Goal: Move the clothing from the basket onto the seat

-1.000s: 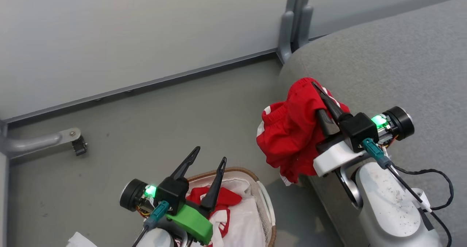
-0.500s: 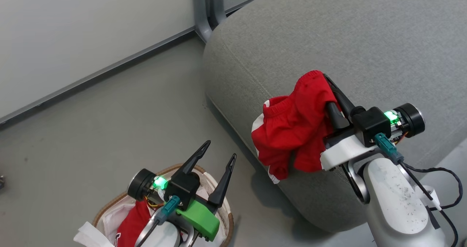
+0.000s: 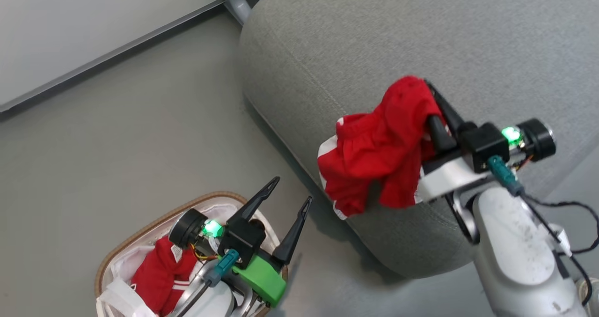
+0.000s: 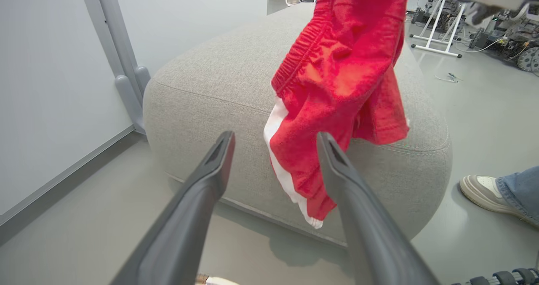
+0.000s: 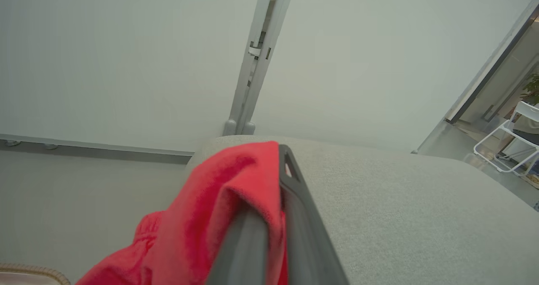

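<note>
A: Right gripper point(image 3: 427, 91), what state?
B: Clamped on the red shorts point(image 3: 374, 162). Its fingers are pinched together and cloth is bunched between them and draped over. In the right wrist view one finger is half hidden under the fabric.
A: Shorts, not a jersey?
B: The left wrist view shows an elastic waistband and a white side stripe, so shorts.
A: Where are they?
B: Hanging from that gripper at the rounded near edge of the grey seat cushion point(image 3: 374, 40), well clear of the basket point(image 3: 215, 195). The top of the bundle is over the cushion. The lower part dangles in front of the cushion's side, with the hem off the floor point(image 3: 117, 134). Cannot tell if the cloth touches the cushion.
A: Left gripper point(image 3: 292, 189)?
B: Fingers spread wide, nothing between them. It hovers over the right end of the basket, pointing toward the cushion.
A: Anything in the basket?
B: Another red garment point(image 3: 157, 272) with white stripes and a small white label. It's crumpled on the white liner point(image 3: 117, 293), partly behind the left wrist.
A: Basket versus cushion?
B: The basket is on the floor near the cushion's corner, apart from it.
A: Extras?
B: A person's shoe point(image 4: 480, 188) and jeans leg point(image 4: 520, 184) on the floor to the right of the cushion, in the left wrist view.
</note>
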Tool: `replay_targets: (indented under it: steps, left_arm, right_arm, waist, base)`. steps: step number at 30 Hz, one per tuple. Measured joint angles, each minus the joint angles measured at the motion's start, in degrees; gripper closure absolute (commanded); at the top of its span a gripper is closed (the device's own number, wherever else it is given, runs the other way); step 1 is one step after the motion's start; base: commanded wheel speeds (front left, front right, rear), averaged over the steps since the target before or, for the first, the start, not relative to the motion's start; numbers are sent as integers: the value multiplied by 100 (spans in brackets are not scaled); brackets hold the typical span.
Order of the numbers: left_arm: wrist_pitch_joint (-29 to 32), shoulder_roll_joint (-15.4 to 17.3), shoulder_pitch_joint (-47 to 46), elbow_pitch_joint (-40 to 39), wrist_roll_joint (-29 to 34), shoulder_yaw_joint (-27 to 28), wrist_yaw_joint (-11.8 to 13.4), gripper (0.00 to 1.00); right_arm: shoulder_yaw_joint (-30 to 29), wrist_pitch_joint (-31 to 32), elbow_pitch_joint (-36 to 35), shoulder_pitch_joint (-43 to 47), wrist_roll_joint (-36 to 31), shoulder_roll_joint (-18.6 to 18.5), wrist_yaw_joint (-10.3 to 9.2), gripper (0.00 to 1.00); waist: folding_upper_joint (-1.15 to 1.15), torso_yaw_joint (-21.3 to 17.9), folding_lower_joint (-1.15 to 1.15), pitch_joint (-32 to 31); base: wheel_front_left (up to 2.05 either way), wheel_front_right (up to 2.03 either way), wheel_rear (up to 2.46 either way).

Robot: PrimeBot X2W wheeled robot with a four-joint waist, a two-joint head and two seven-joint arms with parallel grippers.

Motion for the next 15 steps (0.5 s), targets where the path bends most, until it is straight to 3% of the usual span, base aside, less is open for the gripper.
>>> replay_targets:
  steps: [8, 10, 15]
  left_arm:
    - [0, 36, -363, -65, 151, -124, 0, 0]
    - [0, 46, -489, -79, 247, -204, 0, 0]
    - [0, 10, -811, -224, 316, -375, -1, 0]
  right_arm:
    - [-849, 0, 66, -1466, -726, -70, 0, 100]
    - [-1165, 0, 112, -1891, -764, -255, 0, 100]
    - [-2056, -1, 293, -2841, -965, -1116, 0, 100]
  waist:
    - [0, 436, 0, 360]
    - [0, 581, 0, 462]
    - [0, 1037, 0, 761]
  base:
    - [0, 0, 0]
    - [0, 0, 0]
    - [0, 0, 0]
